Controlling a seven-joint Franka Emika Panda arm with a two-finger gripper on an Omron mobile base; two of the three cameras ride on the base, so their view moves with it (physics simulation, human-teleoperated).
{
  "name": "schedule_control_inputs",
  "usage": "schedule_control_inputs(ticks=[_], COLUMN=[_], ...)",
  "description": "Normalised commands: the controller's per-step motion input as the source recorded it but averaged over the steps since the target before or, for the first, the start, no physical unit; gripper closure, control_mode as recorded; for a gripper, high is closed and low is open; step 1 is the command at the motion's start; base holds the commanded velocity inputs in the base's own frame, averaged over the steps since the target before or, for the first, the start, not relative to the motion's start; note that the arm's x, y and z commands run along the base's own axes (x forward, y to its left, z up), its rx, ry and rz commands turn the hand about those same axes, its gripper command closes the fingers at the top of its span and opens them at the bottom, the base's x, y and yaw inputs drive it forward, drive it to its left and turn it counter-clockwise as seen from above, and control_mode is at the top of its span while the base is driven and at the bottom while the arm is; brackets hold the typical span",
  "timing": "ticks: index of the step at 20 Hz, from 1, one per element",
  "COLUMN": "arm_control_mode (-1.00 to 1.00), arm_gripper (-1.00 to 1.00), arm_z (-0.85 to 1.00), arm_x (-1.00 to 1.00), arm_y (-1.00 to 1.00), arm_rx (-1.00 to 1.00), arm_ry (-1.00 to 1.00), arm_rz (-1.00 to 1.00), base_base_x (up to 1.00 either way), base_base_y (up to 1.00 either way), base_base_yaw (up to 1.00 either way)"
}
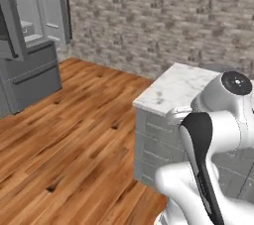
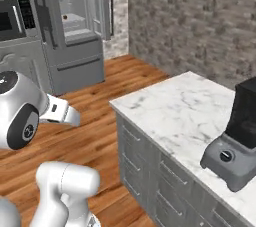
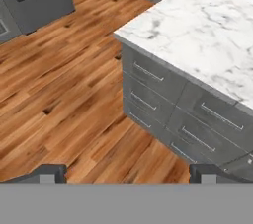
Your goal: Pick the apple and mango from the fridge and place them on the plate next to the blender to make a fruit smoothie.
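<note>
- My gripper (image 3: 126, 173) hung with its jaws spread wide and nothing between them, over the wooden floor (image 3: 64, 94) beside the marble island (image 3: 197, 25);
- The fridge (image 2: 75, 21) stood well apart, across the floor, doors open; a small dark fruit, probably the apple (image 2: 65, 17), sat on a white shelf;
- Too small to judge its axis;
- The blender (image 2: 237, 141) stood upright on the island.

No text, label, brand, number or sign can be read anywhere. The microwave's (image 2: 12, 18) control panel shows only blurred pale marks, and the blender's (image 2: 236, 141) grey base carries a plain round knob with no lettering.
</note>
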Motion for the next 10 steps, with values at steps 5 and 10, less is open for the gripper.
schedule_control_inputs(ticks=[5, 10], arm_control_mode=[1.00, 1.00], arm_gripper=[-1.00, -1.00], arm_z=[0.00, 0.00], arm_x=[0.00, 0.00], arm_y=[0.00, 0.00], arm_rx=[0.00, 0.00], arm_ry=[0.00, 0.00], arm_rz=[0.00, 0.00], base_base_x=[1.00, 1.00], base_base_y=[0.77, 0.43], base_base_yaw=[0.39, 0.11])
